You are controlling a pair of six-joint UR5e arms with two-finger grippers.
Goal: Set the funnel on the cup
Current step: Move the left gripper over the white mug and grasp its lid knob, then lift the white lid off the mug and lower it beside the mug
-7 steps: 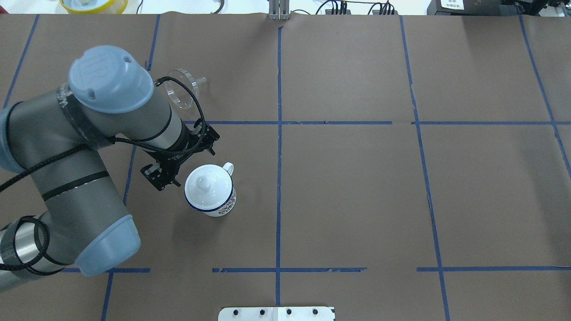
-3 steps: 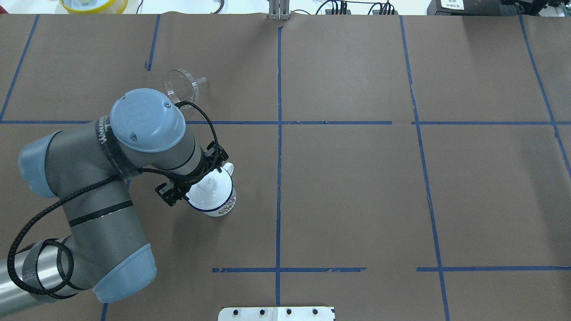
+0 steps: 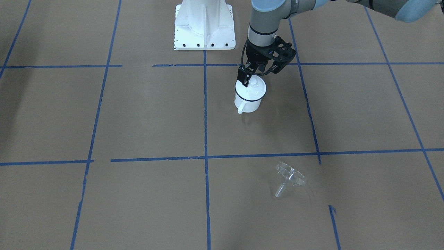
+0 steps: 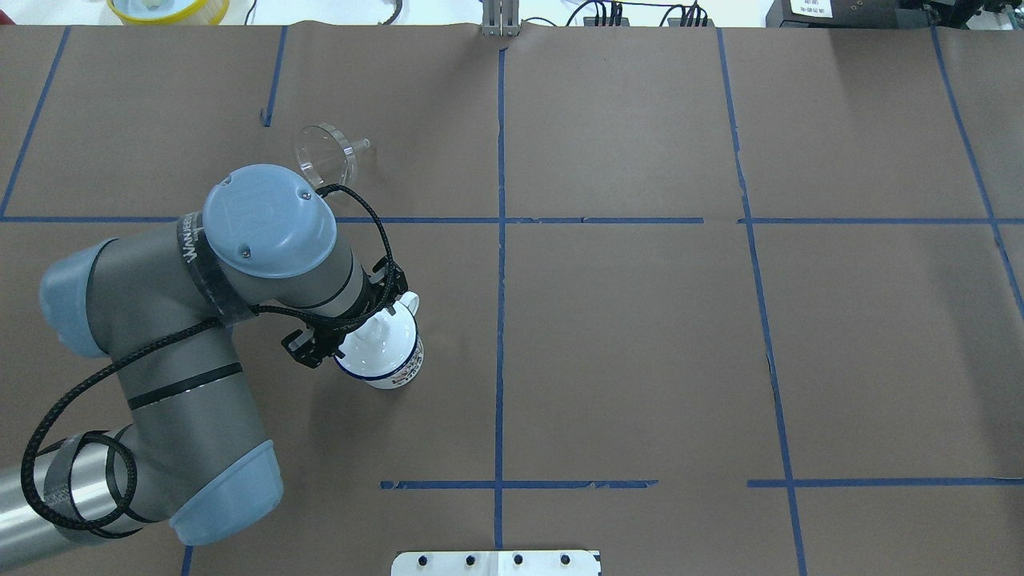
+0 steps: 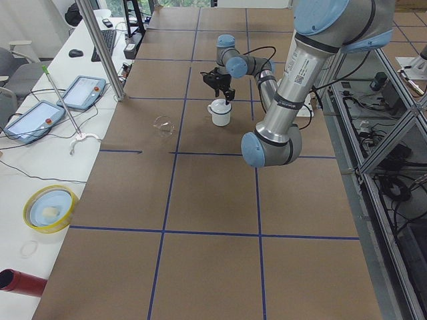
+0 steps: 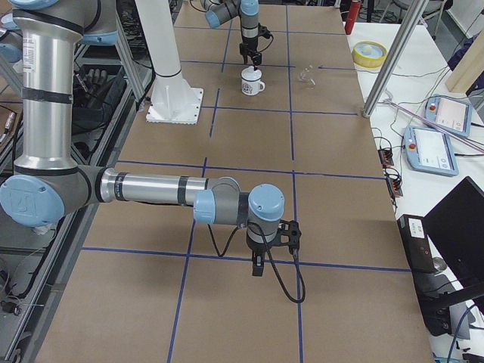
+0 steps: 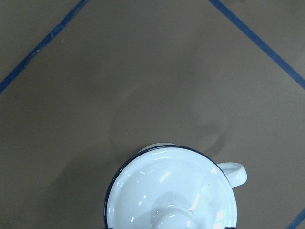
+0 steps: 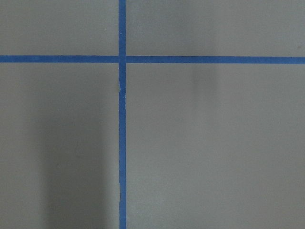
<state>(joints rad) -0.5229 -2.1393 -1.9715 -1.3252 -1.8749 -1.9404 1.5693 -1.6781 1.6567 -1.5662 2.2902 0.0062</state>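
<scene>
cup [image 3: 250, 102]: glossy white enamel look; lid [image 7: 167, 186] same sheen. funnel [image 3: 290, 176]: clear, smooth plastic. table cover [image 4: 640, 344]: matt brown paper, blue tape lines [image 4: 499, 320].

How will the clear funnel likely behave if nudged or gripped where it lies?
The funnel lies on its side, resting on its round rim and spout, so a nudge would probably roll it in an arc. It looks like thin, hard, glossy plastic: likely light, stiff and somewhat slippery.
</scene>
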